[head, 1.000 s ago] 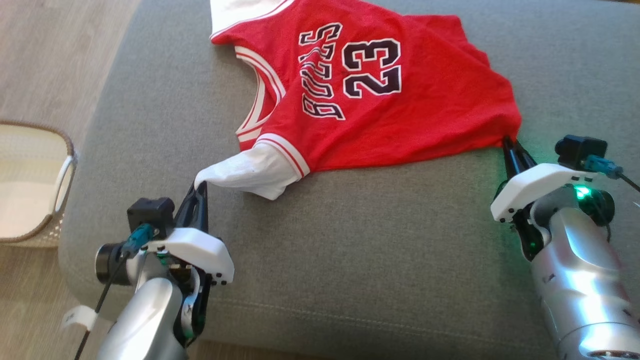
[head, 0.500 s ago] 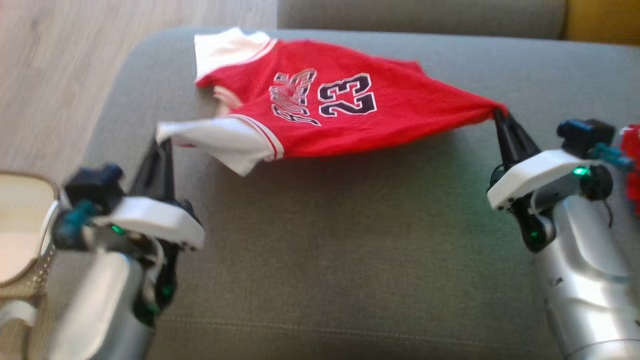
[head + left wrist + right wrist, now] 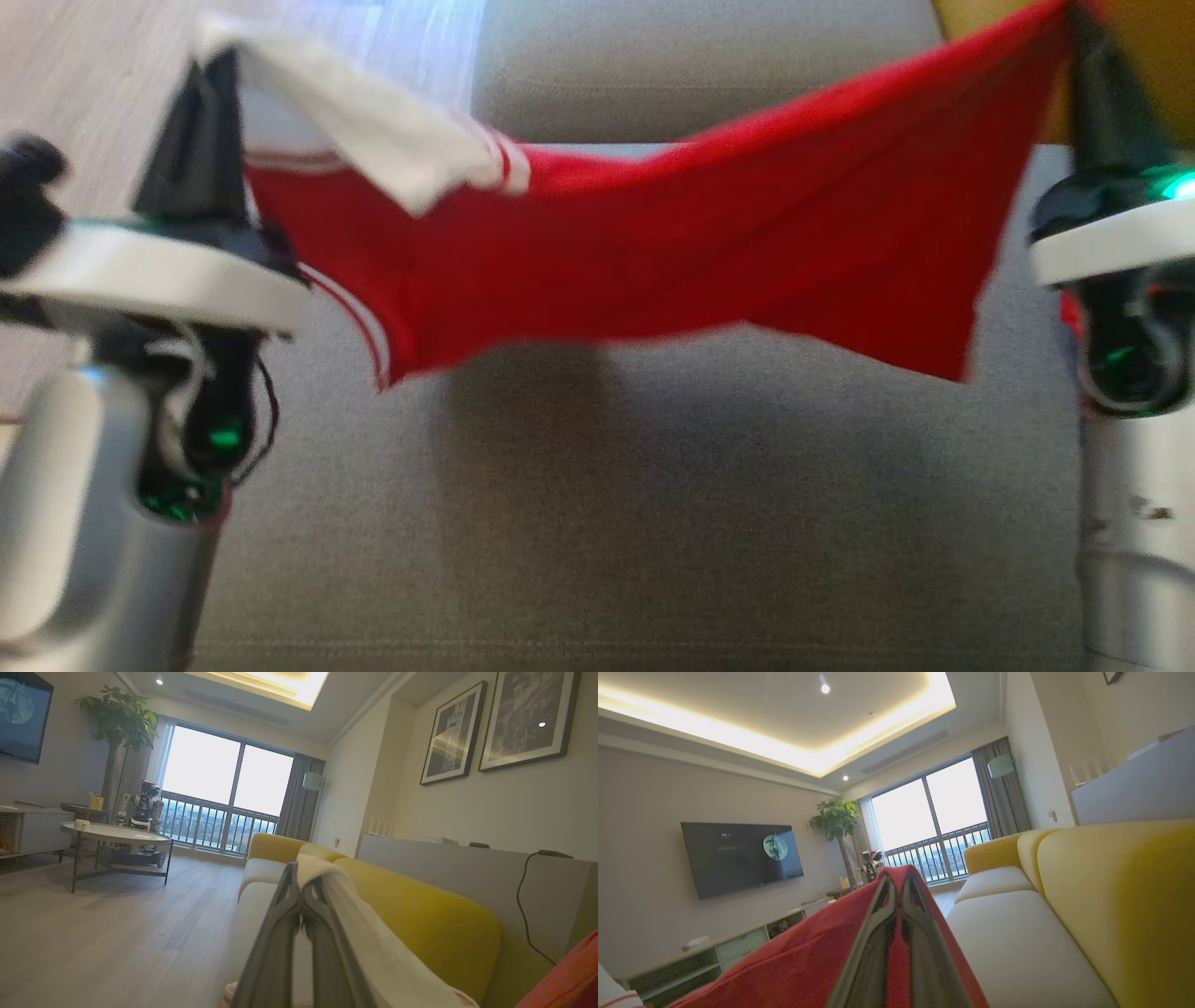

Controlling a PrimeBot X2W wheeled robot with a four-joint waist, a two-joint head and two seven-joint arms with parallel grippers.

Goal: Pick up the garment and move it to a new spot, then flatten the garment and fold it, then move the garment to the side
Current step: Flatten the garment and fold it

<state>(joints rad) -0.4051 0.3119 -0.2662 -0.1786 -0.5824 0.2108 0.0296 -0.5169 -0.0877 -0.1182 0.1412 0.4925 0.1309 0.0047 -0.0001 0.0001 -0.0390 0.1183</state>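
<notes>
The garment point(image 3: 672, 252), a red jersey with white sleeves, hangs stretched in the air between both grippers above the grey couch seat point(image 3: 635, 504). My left gripper point(image 3: 213, 65) is shut on the white sleeve point(image 3: 364, 140) at the upper left. In the left wrist view the left gripper point(image 3: 299, 879) pinches white cloth point(image 3: 373, 947) that drapes over its fingers. My right gripper point(image 3: 1083, 23) is shut on the red hem corner at the upper right. The right wrist view shows red cloth point(image 3: 803, 961) clamped at the right gripper point(image 3: 896, 882). The jersey's print is hidden.
Wooden floor point(image 3: 75, 84) lies to the left of the seat. A yellow couch back point(image 3: 420, 910) runs behind the seat. Farther off stand a round coffee table point(image 3: 117, 835), a wall television point(image 3: 740, 856) and a potted plant point(image 3: 121, 714).
Both grippers have lifted the jersey off the seat; it now hangs in the air between them. The head camera has also shifted, and the basket has left the picture.
</notes>
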